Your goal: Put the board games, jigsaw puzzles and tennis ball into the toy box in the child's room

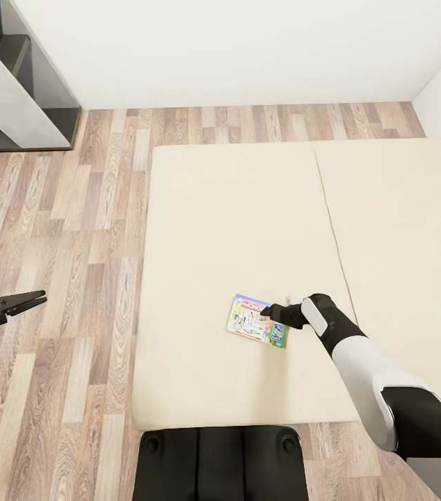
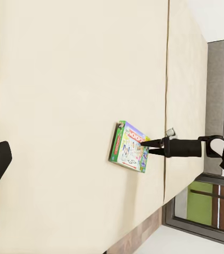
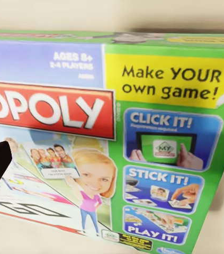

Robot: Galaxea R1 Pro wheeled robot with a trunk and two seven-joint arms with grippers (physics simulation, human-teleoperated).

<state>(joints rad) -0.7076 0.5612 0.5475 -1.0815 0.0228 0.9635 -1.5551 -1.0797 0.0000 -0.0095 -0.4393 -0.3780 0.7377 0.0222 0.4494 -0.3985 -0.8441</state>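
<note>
A flat green-edged Monopoly board game box (image 1: 257, 320), printed cardboard, lies face up on the long beige mattress of the bed (image 1: 234, 229), towards the near edge and just beside the seam between the two mattress halves. I judge it light and stiff, with a glossy lid that may slip; being thin and lying flat on a soft surface, it is best taken by one edge, pinched across its thickness.

My right gripper (image 1: 270, 312) is at the box's right edge, its dark fingers spread on either side of the box in the right wrist view, and it grips nothing yet that I can see. My left gripper (image 1: 31, 302) hangs over the floor off the bed's left side, its fingers wide apart and empty.

Around the bed runs wood-plank flooring (image 1: 74, 229). A white wall (image 1: 248, 49) stands beyond, and a grey shelf unit (image 1: 12, 83) fills the far left corner.
</note>
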